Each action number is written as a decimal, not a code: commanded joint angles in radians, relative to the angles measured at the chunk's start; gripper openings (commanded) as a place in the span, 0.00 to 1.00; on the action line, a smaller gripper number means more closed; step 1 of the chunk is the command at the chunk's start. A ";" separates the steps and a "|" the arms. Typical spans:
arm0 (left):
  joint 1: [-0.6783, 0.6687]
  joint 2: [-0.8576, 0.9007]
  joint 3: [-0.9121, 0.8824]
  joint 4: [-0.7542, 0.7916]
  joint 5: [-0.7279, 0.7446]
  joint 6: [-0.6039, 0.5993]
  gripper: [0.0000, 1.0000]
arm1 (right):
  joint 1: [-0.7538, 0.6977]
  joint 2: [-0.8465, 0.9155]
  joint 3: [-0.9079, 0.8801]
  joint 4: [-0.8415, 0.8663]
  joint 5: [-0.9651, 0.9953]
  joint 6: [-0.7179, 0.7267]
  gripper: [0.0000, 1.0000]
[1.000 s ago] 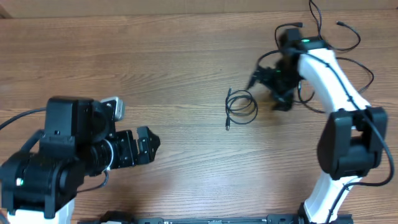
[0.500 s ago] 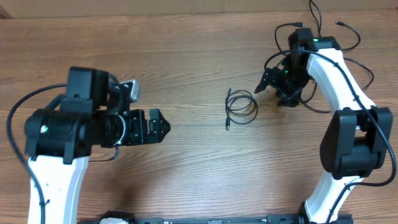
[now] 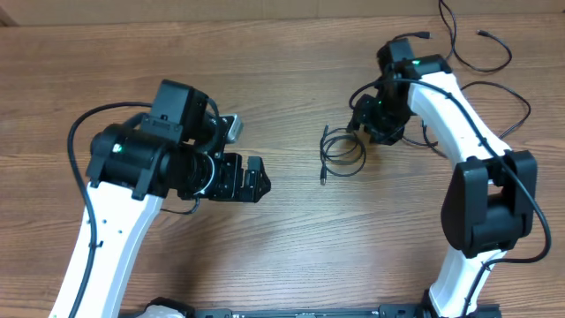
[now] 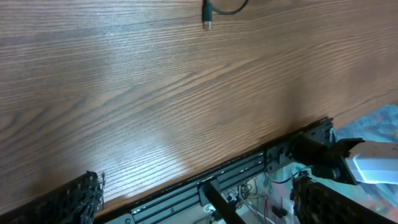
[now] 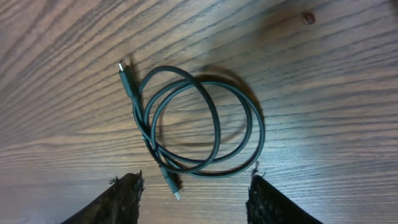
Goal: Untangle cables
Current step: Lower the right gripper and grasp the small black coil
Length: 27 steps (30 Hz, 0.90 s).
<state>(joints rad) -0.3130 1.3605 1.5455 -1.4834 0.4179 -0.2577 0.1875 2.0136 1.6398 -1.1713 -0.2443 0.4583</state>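
1 coiled cable [image 3: 342, 152] lies mid-table [image 3: 177, 53], bare wood on all sides. Right gripper [image 3: 360, 124] hovers just beside it, fingers [image 5: 124, 198] parted, apparently gripping nothing. Left gripper [image 3: 261, 177], fingers spread wide, stands well apart. Loose cables [image 3: 481, 49] lie near the far edge.

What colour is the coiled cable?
The cable is black; clearest in the right wrist view.
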 commanded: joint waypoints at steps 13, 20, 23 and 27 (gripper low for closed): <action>-0.004 0.025 -0.008 0.031 -0.018 0.018 1.00 | 0.010 0.064 -0.076 0.070 -0.022 0.069 0.33; -0.004 0.025 -0.008 0.046 -0.018 0.018 1.00 | 0.021 0.067 -0.078 0.066 -0.012 0.070 0.38; -0.004 0.025 -0.008 0.037 -0.018 0.018 1.00 | 0.027 0.068 -0.087 0.065 0.046 0.073 0.40; -0.004 0.025 -0.008 0.041 -0.018 0.018 1.00 | 0.028 0.068 -0.108 0.078 0.033 0.093 0.31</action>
<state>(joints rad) -0.3130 1.3861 1.5452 -1.4441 0.4076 -0.2577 0.2096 2.0781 1.5494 -1.0977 -0.2310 0.5304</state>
